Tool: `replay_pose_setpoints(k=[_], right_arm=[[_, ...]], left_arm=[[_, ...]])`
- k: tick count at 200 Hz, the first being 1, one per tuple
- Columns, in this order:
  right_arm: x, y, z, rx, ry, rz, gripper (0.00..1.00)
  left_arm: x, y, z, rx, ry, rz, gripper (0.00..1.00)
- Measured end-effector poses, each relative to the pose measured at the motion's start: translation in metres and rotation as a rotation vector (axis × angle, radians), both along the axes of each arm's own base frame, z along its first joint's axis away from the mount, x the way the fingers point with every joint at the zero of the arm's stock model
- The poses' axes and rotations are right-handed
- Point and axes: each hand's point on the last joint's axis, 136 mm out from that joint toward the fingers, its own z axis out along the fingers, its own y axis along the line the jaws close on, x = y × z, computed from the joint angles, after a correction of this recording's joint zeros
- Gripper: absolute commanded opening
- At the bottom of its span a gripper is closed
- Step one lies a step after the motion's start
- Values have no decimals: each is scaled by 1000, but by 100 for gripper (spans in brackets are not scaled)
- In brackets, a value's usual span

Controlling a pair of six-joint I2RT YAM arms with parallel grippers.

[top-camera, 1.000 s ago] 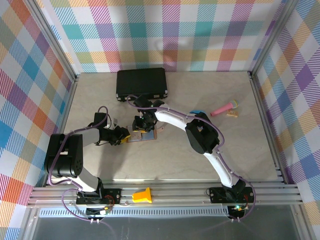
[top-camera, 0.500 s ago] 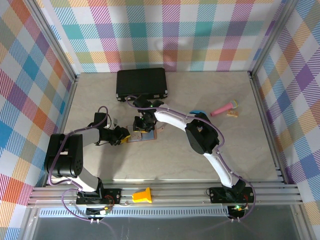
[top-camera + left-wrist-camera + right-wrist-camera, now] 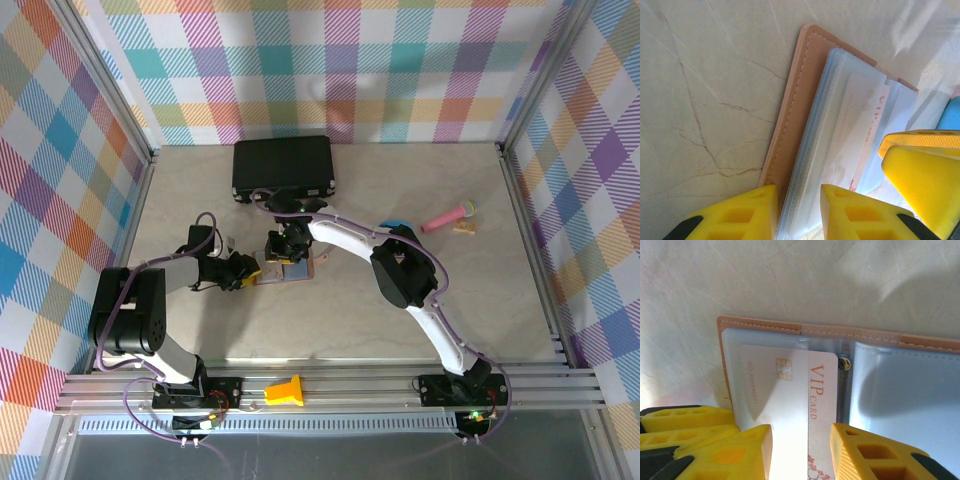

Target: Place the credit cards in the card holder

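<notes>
Pinching card holder (image 3: 790,125): left jaws; right jaws narrow over "VIP CARD" credit card (image 3: 790,390), grip unclear.

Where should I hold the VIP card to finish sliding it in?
Grip the VIP card by its bare strip beside the spine, coming from the spine side; the rest already lies under a clear pocket of the card holder.

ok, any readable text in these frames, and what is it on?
"VIP CARD": on the pinkish-white credit card, which sits partly in a clear pocket of the card holder. "VIP" is also legible in the left wrist view.
Faint line beside the card's chip, starting "NO": the rest is too washed out to read.
Top view: nothing legible on the black case or elsewhere, as everything is too small.
</notes>
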Motion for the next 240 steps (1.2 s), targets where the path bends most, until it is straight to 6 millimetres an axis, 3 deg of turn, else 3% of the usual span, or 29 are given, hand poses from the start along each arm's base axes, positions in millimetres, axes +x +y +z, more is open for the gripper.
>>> replay_pose_setpoints(k=[105,166,240], right_arm=[[-3,0,-8,-7,19,5,36],[-8,7,-5,14,28,25,29],[-10,10,-10,29,54,27,28]], left_arm=[[0,0,0,0,0,0,29],[0,0,-1,-1,1,0,29],[0,0,-1,-1,0,0,29]])
